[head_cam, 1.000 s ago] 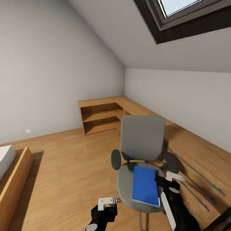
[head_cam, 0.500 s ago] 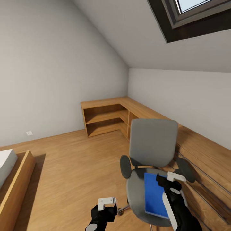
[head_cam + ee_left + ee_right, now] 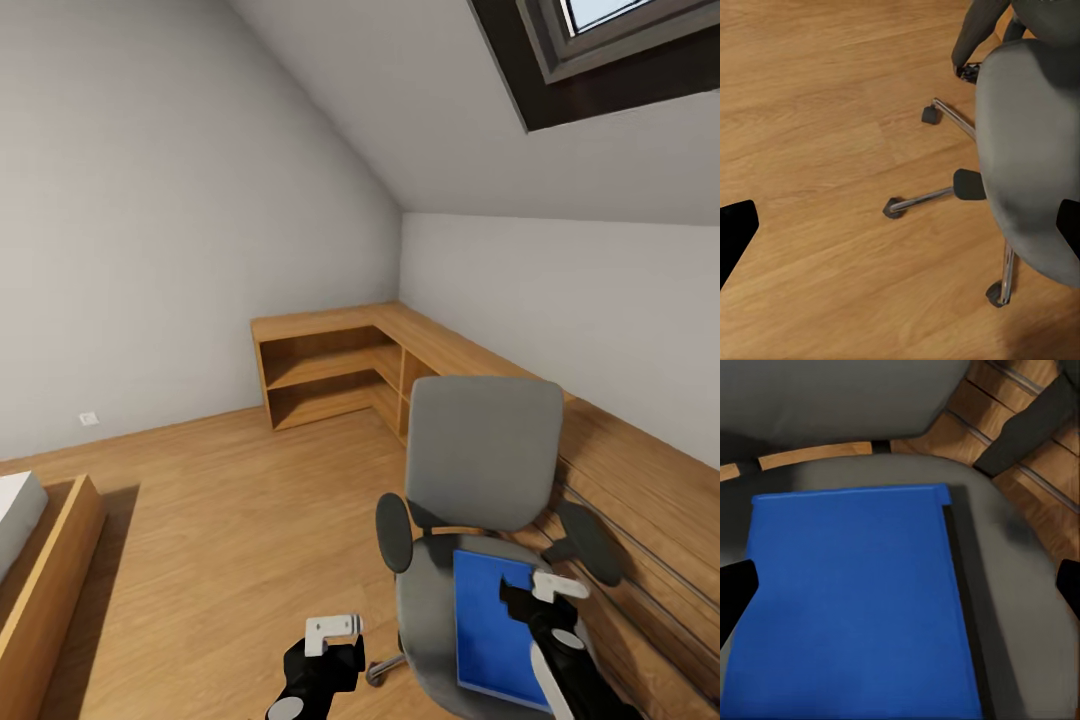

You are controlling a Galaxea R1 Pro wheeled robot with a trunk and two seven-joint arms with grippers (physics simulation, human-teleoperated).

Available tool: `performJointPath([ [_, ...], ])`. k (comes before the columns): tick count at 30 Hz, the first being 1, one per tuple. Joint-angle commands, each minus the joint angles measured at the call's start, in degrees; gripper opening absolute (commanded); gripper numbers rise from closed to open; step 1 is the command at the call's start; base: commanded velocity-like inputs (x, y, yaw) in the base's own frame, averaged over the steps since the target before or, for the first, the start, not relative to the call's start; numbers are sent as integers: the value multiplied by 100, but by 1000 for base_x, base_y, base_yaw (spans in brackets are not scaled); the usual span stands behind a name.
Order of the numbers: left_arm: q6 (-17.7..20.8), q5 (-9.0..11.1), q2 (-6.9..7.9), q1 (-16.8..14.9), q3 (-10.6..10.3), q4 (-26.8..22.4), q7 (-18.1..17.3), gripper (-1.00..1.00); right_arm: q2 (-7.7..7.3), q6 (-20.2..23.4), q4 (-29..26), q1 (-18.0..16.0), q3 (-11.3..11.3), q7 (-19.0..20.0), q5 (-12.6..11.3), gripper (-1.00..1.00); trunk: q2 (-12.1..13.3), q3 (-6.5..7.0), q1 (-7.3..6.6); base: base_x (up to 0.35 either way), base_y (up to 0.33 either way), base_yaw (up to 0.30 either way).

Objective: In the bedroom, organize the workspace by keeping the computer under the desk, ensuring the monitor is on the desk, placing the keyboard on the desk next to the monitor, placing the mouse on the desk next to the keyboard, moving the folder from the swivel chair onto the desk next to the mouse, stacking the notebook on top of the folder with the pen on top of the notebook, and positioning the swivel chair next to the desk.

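Folder on swivel chair seat (shelving behind)

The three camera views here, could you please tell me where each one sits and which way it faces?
Head view: high on the robot, facing forward and down at the swivel chair; left gripper and right gripper show.
Left wrist view: by the left gripper, facing the floor and chair base; dark fingers at the edges.
Right wrist view: over the seat, facing the folder.
All three views share the chair.
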Motion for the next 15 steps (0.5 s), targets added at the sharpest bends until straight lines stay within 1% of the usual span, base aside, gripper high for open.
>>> performJointPath([
  [1,-59,54,3,-10,-18,-8,14,100,-24,-89,156,-58,11,28,-38,100,-4,-6,0,4,0,0],
  [4,-60,53,3,-9,-18,-8,14,100,-83,-456,717,-269,13,142,-32,100,-4,-6,0,33,0,0],
  [5,-62,49,3,-9,-18,-8,17,100,-121,-708,1175,-447,14,204,-26,100,-4,-6,0,148,0,0],
  [6,-63,48,3,-9,-18,-8,18,100,-143,-834,1415,-546,14,231,-24,100,-4,-6,0,184,0,0],
  [7,-64,46,3,-9,-18,-8,20,100,-196,-1082,1905,-762,14,287,-21,100,-4,-6,0,235,0,0],
  [8,-65,43,3,-11,-18,-8,20,100,-231,-1202,2142,-875,15,321,-22,100,-4,-6,0,253,0,0],
  [9,-65,40,4,-10,-18,-8,21,100,-298,-1419,2574,-1090,15,390,-23,100,-4,-6,0,275,0,0],
  [12,-65,38,4,-11,-18,-8,18,100,-393,-1737,3188,-1433,14,562,-27,100,-4,-6,0,196,0,0],
  [15,-66,35,5,-9,-13,-29,17,100,-422,-1829,3364,-1536,11,629,-37,100,-4,-6,0,72,0,0],
])
